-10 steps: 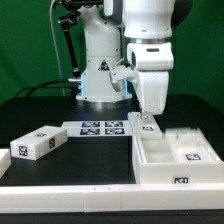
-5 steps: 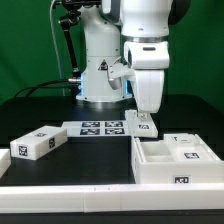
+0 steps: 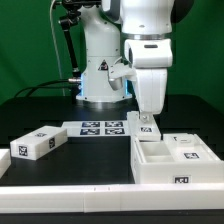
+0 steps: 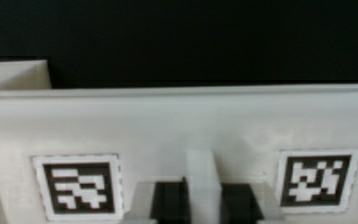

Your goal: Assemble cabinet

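Note:
The cabinet's open white box body point(image 3: 168, 168) lies at the exterior view's right, with a tagged white panel point(image 3: 192, 150) resting in it. My gripper point(image 3: 146, 119) stands straight down over the box's far left corner, on a small tagged white panel point(image 3: 147, 127). In the wrist view my dark fingers point(image 4: 163, 203) flank a thin upright white rib of that panel point(image 4: 194, 120), between two black-and-white tags point(image 4: 78, 184). My gripper point(image 4: 197, 202) is shut on this rib. A loose white cabinet block point(image 3: 35, 144) lies at the exterior view's left.
The marker board point(image 3: 100, 128) lies flat on the black table between the block and the box. The robot's white base point(image 3: 100, 70) stands behind it. A white ledge point(image 3: 70, 204) runs along the table's front edge.
My gripper and the box part under it have shifted slightly. The loose block has not moved.

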Robot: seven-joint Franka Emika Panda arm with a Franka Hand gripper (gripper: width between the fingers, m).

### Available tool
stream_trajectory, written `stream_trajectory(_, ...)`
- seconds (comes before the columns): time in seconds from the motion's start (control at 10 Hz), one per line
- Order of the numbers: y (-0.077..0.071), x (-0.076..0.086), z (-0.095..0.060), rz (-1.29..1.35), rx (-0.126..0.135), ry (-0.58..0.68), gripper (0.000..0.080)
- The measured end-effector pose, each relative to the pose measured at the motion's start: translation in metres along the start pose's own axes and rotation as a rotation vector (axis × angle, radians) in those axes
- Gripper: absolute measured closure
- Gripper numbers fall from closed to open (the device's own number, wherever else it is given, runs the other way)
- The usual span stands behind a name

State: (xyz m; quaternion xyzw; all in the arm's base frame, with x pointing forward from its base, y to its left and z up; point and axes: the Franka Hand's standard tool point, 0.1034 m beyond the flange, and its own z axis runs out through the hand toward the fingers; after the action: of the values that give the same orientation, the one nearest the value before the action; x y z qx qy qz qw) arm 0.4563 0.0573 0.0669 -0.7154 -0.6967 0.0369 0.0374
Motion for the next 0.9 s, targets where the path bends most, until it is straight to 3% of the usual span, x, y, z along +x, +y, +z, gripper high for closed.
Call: stream_trajectory(0.9,0.0006,0.0041,0.0036,0.003,0.008,0.003,0.0731)
